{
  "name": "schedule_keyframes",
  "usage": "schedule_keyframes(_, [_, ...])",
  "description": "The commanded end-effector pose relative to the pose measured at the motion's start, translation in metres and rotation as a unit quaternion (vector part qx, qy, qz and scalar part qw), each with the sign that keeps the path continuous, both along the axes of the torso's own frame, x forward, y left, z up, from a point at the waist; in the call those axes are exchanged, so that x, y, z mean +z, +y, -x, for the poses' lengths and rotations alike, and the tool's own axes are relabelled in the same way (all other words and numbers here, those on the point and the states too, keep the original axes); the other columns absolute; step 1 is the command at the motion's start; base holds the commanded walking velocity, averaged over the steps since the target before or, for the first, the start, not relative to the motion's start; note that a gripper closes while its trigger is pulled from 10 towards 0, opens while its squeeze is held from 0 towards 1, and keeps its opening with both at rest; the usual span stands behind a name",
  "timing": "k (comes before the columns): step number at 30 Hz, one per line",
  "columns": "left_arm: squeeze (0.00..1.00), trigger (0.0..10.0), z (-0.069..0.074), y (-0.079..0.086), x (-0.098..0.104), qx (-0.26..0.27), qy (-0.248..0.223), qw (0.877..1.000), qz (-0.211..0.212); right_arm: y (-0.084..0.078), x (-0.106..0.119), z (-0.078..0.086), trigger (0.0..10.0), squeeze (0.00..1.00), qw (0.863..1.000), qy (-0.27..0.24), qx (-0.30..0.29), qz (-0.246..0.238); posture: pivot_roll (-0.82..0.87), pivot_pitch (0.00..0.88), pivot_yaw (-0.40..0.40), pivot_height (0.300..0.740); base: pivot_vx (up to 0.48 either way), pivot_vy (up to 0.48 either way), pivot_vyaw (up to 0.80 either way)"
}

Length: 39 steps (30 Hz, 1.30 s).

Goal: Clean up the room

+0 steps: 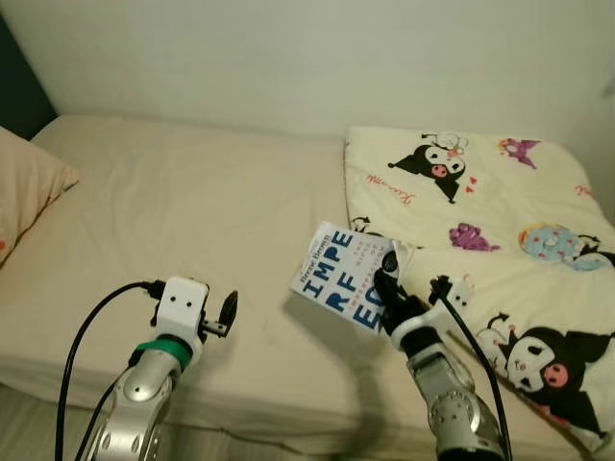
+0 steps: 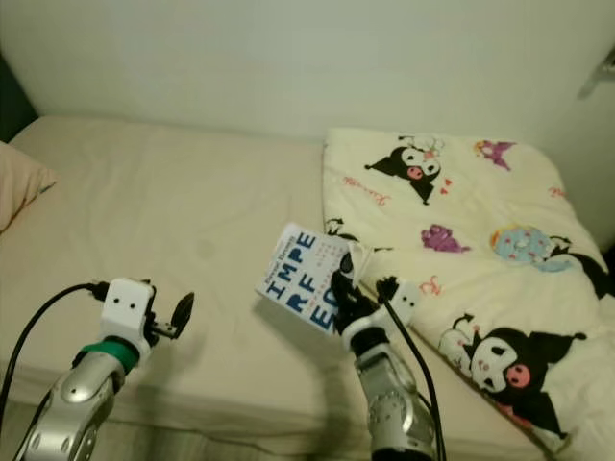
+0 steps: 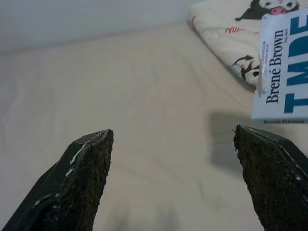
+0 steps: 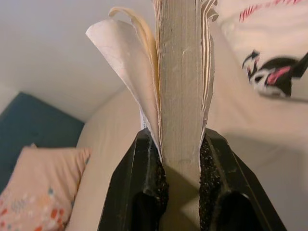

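Book [image 1: 348, 281]: white, blue lettering, clamped between fingers of right gripper [image 1: 387, 288], held above bed [image 1: 192, 221] beside cartoon-print blanket [image 1: 500, 211]. Left gripper [image 1: 227, 312]: fingers spread, nothing held. Pillow [image 1: 24, 187] at bed's left.

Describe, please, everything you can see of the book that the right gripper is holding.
The book is a white paperback with large blue block letters on its cover and "Brené Brown" printed along the spine. The right gripper holds it lifted above the beige mattress, cover facing up towards the head camera and tilted, with its shadow on the sheet below. The jaws are clamped on the page edge, pads pressing both sides; the cream pages fan slightly and the front cover curls away. It hangs beside the cartoon-print blanket.
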State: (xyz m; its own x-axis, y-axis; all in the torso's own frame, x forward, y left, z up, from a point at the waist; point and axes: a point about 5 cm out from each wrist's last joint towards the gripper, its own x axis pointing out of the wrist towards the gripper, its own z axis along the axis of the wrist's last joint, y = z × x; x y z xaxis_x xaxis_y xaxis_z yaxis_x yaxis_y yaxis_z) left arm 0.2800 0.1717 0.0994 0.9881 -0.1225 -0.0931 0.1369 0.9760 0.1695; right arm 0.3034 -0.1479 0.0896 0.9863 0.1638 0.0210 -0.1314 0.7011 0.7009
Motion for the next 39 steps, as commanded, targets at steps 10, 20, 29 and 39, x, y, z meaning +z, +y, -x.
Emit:
schedule_keyframes(10, [0.00,10.0,0.001,0.000,-0.003,-0.005,0.012,1.000,0.005,0.006,-0.013,0.004,10.0,0.00,0.999,0.039,-0.019,0.024,0.14,0.000,0.031,0.697,0.000,0.000,0.00])
schedule_keyframes(20, [0.00,10.0,-0.001,0.000,-0.001,-0.010,0.010,1.000,0.004,0.008,-0.012,0.002,10.0,0.00,0.999,0.032,-0.023,0.028,0.14,0.000,0.031,0.697,0.000,0.000,-0.08])
schedule_keyframes(29, [0.00,10.0,-0.001,0.001,-0.002,-0.007,0.011,1.000,0.001,0.008,-0.015,0.000,10.0,0.00,0.998,0.050,-0.041,0.016,0.15,0.000,0.030,0.697,0.000,0.000,-0.53])
schedule_keyframes(39, [0.00,10.0,0.000,0.005,-0.002,0.004,0.015,1.000,0.010,0.006,-0.018,0.000,10.0,0.00,0.997,0.057,-0.055,0.009,0.15,0.000,0.027,0.697,0.000,0.000,0.00])
